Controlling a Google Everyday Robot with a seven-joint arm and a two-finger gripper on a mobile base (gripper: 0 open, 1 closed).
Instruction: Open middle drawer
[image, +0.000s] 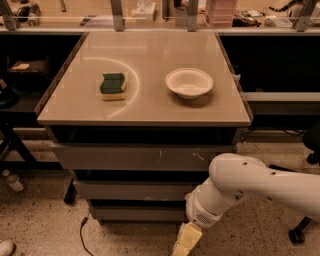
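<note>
The middle drawer (130, 191) is the flat grey front between the other two drawers of the cabinet under the table. It looks pushed in, and its inside is hidden. My gripper (186, 242) hangs low near the floor, in front of the cabinet's lower right part, below and slightly right of the middle drawer's front and apart from it. Its tip runs off the bottom edge of the view. My white arm (250, 182) reaches in from the right.
The scratched top drawer (145, 157) and the slim bottom drawer (135, 213) flank the middle one. A green-and-yellow sponge (113, 86) and a white bowl (189, 82) sit on the tabletop (145, 107). A black cable (82, 232) lies on the floor at the left, and a chair caster (296, 235) stands at the right.
</note>
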